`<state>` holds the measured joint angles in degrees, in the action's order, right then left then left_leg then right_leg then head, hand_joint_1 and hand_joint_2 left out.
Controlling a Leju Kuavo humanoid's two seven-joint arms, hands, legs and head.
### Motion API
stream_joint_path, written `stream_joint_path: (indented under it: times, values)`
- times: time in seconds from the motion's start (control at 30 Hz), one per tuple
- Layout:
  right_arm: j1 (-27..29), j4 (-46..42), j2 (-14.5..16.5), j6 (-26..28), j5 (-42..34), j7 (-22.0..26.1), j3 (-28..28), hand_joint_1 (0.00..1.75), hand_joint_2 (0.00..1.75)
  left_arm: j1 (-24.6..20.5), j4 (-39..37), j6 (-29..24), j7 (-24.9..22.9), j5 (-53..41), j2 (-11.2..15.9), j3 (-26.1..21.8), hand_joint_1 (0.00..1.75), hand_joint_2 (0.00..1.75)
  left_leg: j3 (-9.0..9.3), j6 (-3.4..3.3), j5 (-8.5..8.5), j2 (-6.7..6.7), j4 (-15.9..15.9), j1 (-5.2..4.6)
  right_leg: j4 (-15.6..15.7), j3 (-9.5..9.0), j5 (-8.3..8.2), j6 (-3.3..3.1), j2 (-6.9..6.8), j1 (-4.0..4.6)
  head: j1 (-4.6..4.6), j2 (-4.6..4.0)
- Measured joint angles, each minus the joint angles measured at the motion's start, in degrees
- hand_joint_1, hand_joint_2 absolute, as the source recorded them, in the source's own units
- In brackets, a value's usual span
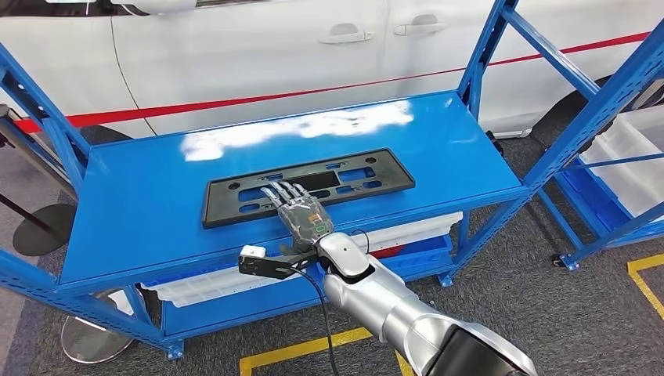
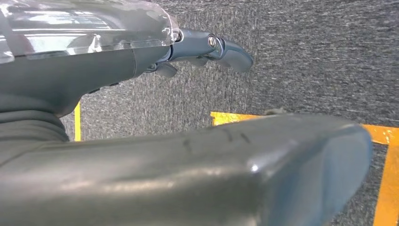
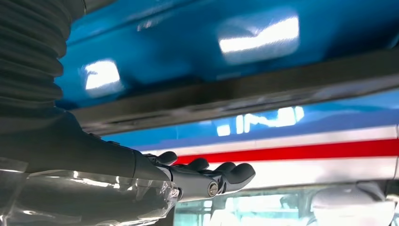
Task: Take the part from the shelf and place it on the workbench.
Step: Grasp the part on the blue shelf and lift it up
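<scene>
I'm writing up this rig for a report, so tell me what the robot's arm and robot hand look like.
The right arm is glossy silver with rounded segments and a black section nearest the body. Its right robot hand has bare grey fingers and a clear plastic cover over the back. A black bracket with a small white block sits at the wrist, trailing a black cable. The left robot hand is also grey under clear plastic.

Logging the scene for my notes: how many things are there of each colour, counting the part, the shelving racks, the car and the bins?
Black part: 1
Blue racks: 2
White car: 1
Clear-white bins: 3
Total: 7
</scene>
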<state>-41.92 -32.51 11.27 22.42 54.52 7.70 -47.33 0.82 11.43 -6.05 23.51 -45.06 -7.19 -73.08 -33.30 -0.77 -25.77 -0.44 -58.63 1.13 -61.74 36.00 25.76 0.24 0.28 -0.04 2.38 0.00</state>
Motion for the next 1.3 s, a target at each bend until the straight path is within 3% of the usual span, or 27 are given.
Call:
stream_joint_path:
  times: [0.03,0.1,0.2,0.3,0.33,0.37,0.4,0.47,0.53,0.7,0.77,0.83,0.87,0.9,0.97,1.03,1.1,1.2,1.23,1.3]
  values:
    - [0.0,0.0,0.0,0.0,0.7,-0.2,0.6,0.00,1.75,-0.1,0.0,0.2,0.0,-0.1,0.0,0.0,0.00,0.00,0.04,0.23,-0.06,0.00,0.0,-0.05,2.3,-1.03,-0.63,-0.24,-0.01,0.18,0.00,0.00]
    - [0.1,0.0,-0.1,0.1,1.8,-0.7,1.8,0.00,1.75,-0.2,0.0,0.6,0.0,-0.3,0.0,-0.1,0.00,0.00,0.09,0.86,-0.12,0.01,0.2,-0.08,3.4,-1.44,-0.60,-0.51,0.02,0.48,0.00,0.00]
    - [-0.1,-0.3,0.0,0.2,2.4,-1.1,3.5,0.00,1.75,-0.4,0.0,0.7,0.0,-0.5,0.0,-0.1,0.00,0.00,-0.26,1.75,-1.25,0.12,-1.0,-0.04,4.4,-2.10,-0.96,-1.34,0.02,-0.04,0.01,0.00]
    - [-0.6,-0.5,0.3,-0.4,3.3,-1.7,5.0,0.00,1.75,-0.5,0.1,0.8,-0.2,-0.6,0.1,-0.1,0.00,0.00,-4.78,2.29,-6.09,0.15,-10.8,0.04,4.8,-2.59,-0.91,-1.99,-0.13,-0.06,0.02,0.00]
    - [-0.7,-0.5,0.4,-0.8,3.8,-2.0,5.5,0.00,1.75,-0.6,0.1,0.8,-0.4,-0.7,0.0,-0.1,0.00,0.00,-6.50,2.47,-7.13,0.16,-14.1,0.06,4.7,-2.67,-0.81,-2.05,-0.16,0.00,0.02,0.00]
    - [-0.7,-0.6,0.4,-1.4,4.5,-2.3,6.0,0.00,1.75,-0.5,0.1,0.9,-0.5,-0.7,0.0,-0.1,0.00,0.00,-7.45,2.61,-7.07,0.16,-15.7,0.07,4.7,-2.76,-0.69,-2.06,-0.16,0.04,0.02,0.00]
    - [-0.8,-0.8,0.5,-2.0,5.2,-2.5,6.5,0.00,1.75,-0.5,0.1,1.0,-0.7,-0.7,0.1,-0.1,0.00,0.00,-7.34,2.68,-5.88,0.17,-15.0,0.08,4.6,-2.89,-0.53,-2.00,-0.15,0.05,0.02,0.00]
    - [-0.9,-1.5,0.6,-3.3,6.8,-2.9,7.7,0.00,1.75,-0.6,0.1,1.2,-1.2,-0.8,0.3,-0.2,0.00,0.00,-4.34,2.58,-1.58,0.24,-8.1,0.10,4.2,-3.21,-0.05,-1.70,-0.09,-0.01,0.02,0.00]
    - [-1.2,-2.5,0.8,-4.3,8.0,-3.1,8.7,0.00,1.75,-0.7,0.1,1.5,-1.6,-1.0,0.4,-0.3,0.00,0.00,-1.38,2.12,0.65,0.25,-1.8,-0.05,3.6,-3.20,0.47,-1.16,-0.03,0.20,0.02,0.00]
    - [-0.9,-5.2,0.8,-6.2,10.5,-3.9,10.8,0.00,1.75,-0.9,0.1,2.3,-1.9,-1.4,0.5,-0.5,0.00,0.00,-0.62,0.38,0.66,0.11,0.1,-0.02,2.3,-2.55,1.57,0.24,-0.06,0.28,0.00,0.00]
    - [-0.7,-6.4,0.8,-6.9,11.5,-4.1,11.8,0.00,1.75,-0.9,0.2,2.7,-1.9,-1.6,0.5,-0.5,0.00,0.00,-0.50,-0.15,0.67,0.19,0.3,0.11,-3.2,0.11,4.49,0.87,-0.08,0.04,-0.01,0.00]
    - [0.0,-7.3,0.7,-7.6,12.3,-4.3,12.7,0.00,1.75,-1.0,0.2,2.9,-1.8,-1.7,0.5,-0.6,0.00,0.00,-0.46,-0.41,0.54,0.22,0.3,0.09,-10.9,4.29,7.45,1.27,-0.10,-0.19,-0.02,0.00]
    - [0.4,-7.7,0.6,-7.8,12.5,-4.4,13.0,0.00,1.75,-1.0,0.2,3.1,-1.8,-1.8,0.5,-0.6,0.00,0.00,-0.39,-0.43,0.47,0.19,0.3,0.08,-13.0,5.62,7.64,1.34,-0.10,-0.29,-0.02,0.00]
    - [0.8,-8.0,0.6,-7.9,12.6,-4.5,13.3,0.00,1.75,-1.0,0.3,3.2,-1.8,-1.8,0.5,-0.6,0.00,0.00,-0.28,-0.41,0.38,0.14,0.3,0.08,-12.9,5.92,6.68,1.32,-0.11,-0.34,-0.01,0.00]
    - [1.1,-8.7,0.5,-8.0,12.7,-4.6,13.7,0.00,1.75,-0.9,0.3,3.3,-1.8,-1.8,0.5,-0.6,0.00,0.00,0.17,-0.21,0.10,0.06,0.3,0.08,-6.3,3.27,2.25,0.90,-0.12,-0.32,-0.01,0.00]
    - [1.1,-9.3,0.5,-8.0,12.7,-4.6,14.1,0.00,1.75,-1.0,0.3,3.4,-1.8,-1.8,0.5,-0.6,0.00,0.00,0.49,0.19,-0.22,0.02,0.3,-0.06,1.0,-0.05,-0.79,0.28,-0.09,-0.02,-0.01,0.00]
    - [1.1,-9.7,0.5,-8.0,12.7,-4.6,14.3,0.00,1.75,-1.0,0.3,3.4,-1.8,-1.8,0.5,-0.6,0.00,0.00,0.55,0.78,-0.38,0.02,0.4,-0.14,3.2,-0.96,-0.99,-0.14,-0.02,0.33,-0.01,0.00]
    - [1.3,-10.2,0.5,-8.0,12.7,-4.6,14.5,0.00,1.75,-1.0,0.4,3.4,-1.8,-1.8,0.5,-0.6,0.00,0.00,0.65,1.68,-1.06,0.10,0.1,-0.15,4.0,-1.45,-1.17,-0.95,0.01,0.02,0.00,0.00]
    - [1.2,-10.4,0.6,-8.0,12.8,-4.6,14.6,0.00,1.75,-1.0,0.4,3.5,-1.8,-1.8,0.5,-0.6,0.00,0.00,0.02,1.89,-2.11,0.12,-1.6,-0.17,4.3,-1.76,-1.24,-1.28,-0.03,-0.17,0.00,0.00]
    - [1.3,-10.5,0.6,-8.5,13.4,-4.6,14.7,0.00,1.75,-1.0,0.5,3.6,-1.5,-1.9,0.5,-0.7,0.00,0.00,-3.13,2.16,-5.43,0.15,-8.3,-0.11,4.6,-2.16,-1.13,-1.78,-0.11,-0.16,0.02,0.00]
